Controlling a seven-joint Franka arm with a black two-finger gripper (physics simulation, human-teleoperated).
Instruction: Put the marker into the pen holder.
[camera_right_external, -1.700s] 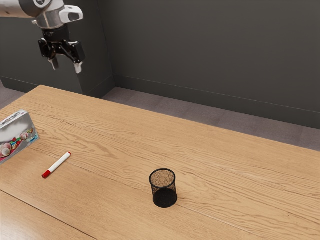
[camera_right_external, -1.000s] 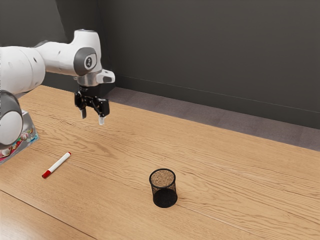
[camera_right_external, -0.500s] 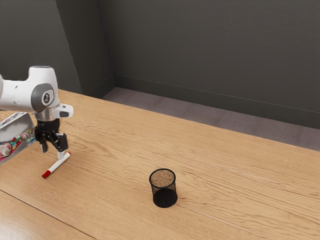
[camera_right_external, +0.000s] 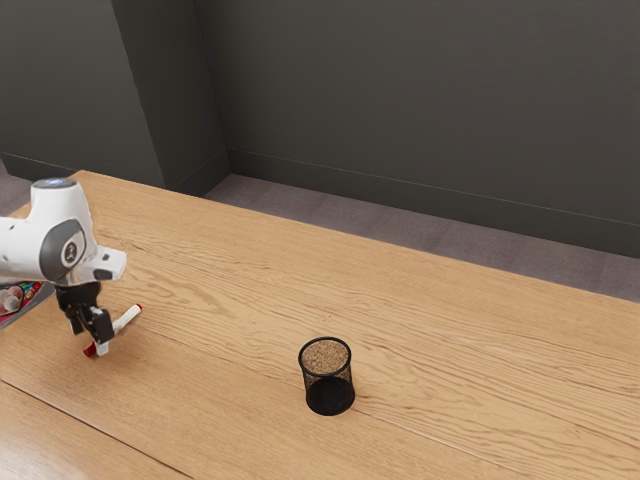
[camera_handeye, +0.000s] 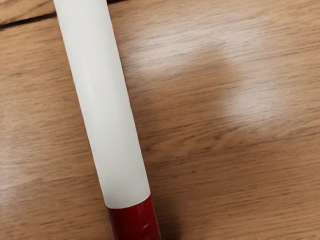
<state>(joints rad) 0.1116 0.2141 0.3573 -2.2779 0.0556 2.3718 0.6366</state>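
You have the white cylindrical marker with red ends (camera_right_external: 128, 318) lying flat on the light-brown wooden table (camera_right_external: 460, 380), outside the pen holder. Its longer red end is at the gripper, and its slim red tip points away toward the exterior view's right. Over that longer end is your black two-finger gripper (camera_right_external: 88, 341), fingers spread, one to each side of the marker; whether either touches it, you can't tell from here. In the wrist view, the white barrel runs to the red part under your hand, and a dark seam crosses the wood beyond.

Just behind the gripper, your white and grey arm (camera_right_external: 60, 225) hides much of the silver-grey box with colourful printing (camera_right_external: 12, 300) at the exterior view's left edge. That box is your close neighbour, on the opposite side of the hand from the holder. The round black mesh pen holder (camera_right_external: 330, 385) stands upright toward the exterior view's right, well apart from the marker. Past the table are the grey floor (camera_right_external: 350, 213) and dark grey wall (camera_right_external: 420, 110).
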